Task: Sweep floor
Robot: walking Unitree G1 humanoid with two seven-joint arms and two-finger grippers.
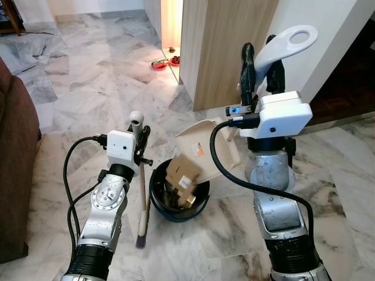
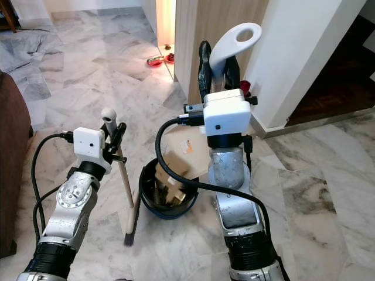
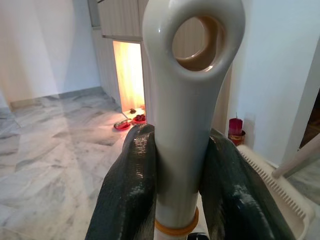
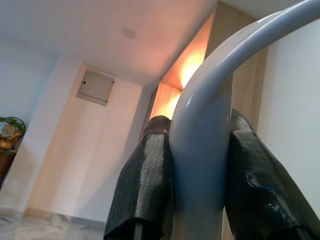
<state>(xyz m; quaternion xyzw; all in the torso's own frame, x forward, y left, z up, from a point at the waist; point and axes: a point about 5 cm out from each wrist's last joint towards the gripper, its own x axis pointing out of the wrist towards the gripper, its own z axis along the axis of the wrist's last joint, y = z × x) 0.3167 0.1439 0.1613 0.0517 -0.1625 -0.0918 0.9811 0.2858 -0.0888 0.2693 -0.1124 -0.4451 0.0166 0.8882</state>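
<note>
Dustpan (image 1: 214,146) tipped over bin (image 1: 177,193) by raised right pincer (image 1: 261,70).

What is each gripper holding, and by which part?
Left gripper: brush, near its handle top. Right gripper: dustpan, by its looped handle.

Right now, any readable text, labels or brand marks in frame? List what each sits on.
None can be read.
Orange sticker on the beige plastic dustpan: too small and blurred.
White label on the cardboard scraps in the black round bin: too blurred.
</note>
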